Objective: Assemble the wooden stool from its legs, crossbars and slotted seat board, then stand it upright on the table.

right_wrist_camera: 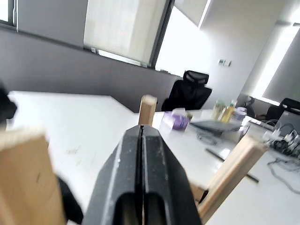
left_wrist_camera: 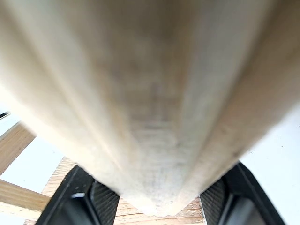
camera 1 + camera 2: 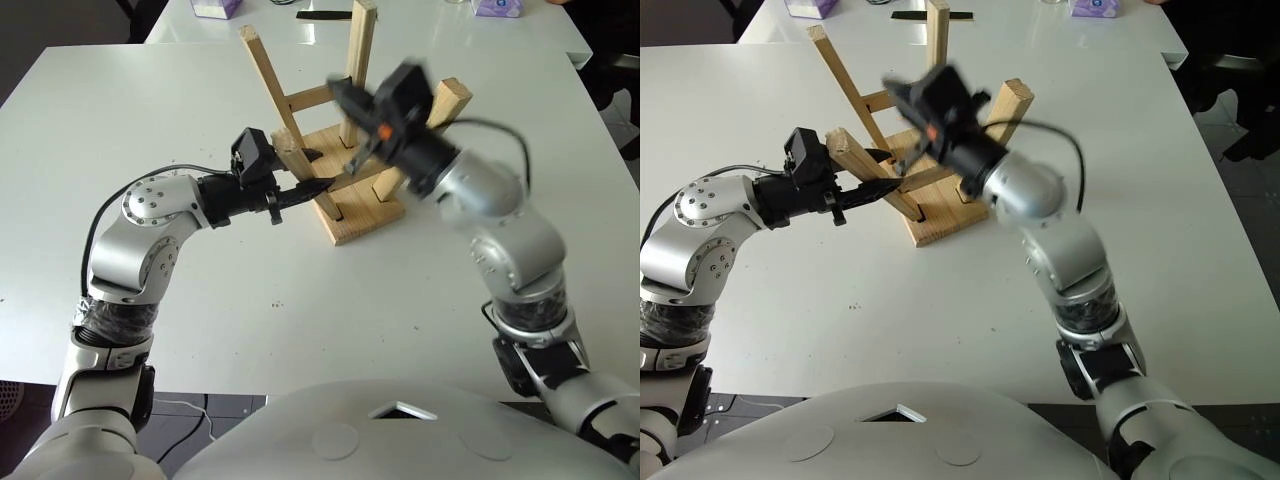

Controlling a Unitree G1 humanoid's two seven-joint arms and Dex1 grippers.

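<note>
Upturned wooden stool point(image 3: 310, 97) on table point(image 3: 150, 110), slotted seat board point(image 3: 365, 222) flat, left claw point(image 3: 311, 172) clamped on leg point(image 3: 290, 146) above seat board, pads point(image 2: 104, 204) flanking it in wrist view, right claw point(image 1: 142, 129) pressed together, empty, over seat board.

The pale wooden stool point(image 3: 940, 222) sits upside down towards the far side of the white table point(image 3: 300, 320). Its slotted seat board point(image 3: 352, 226) lies flat and four square legs point up. The far-left leg point(image 3: 265, 75) leans outward, and a crossbar point(image 3: 310, 98) joins it to the upright far leg point(image 3: 361, 45). The right leg point(image 3: 450, 100) and near leg point(image 3: 852, 152) tilt.
</note>
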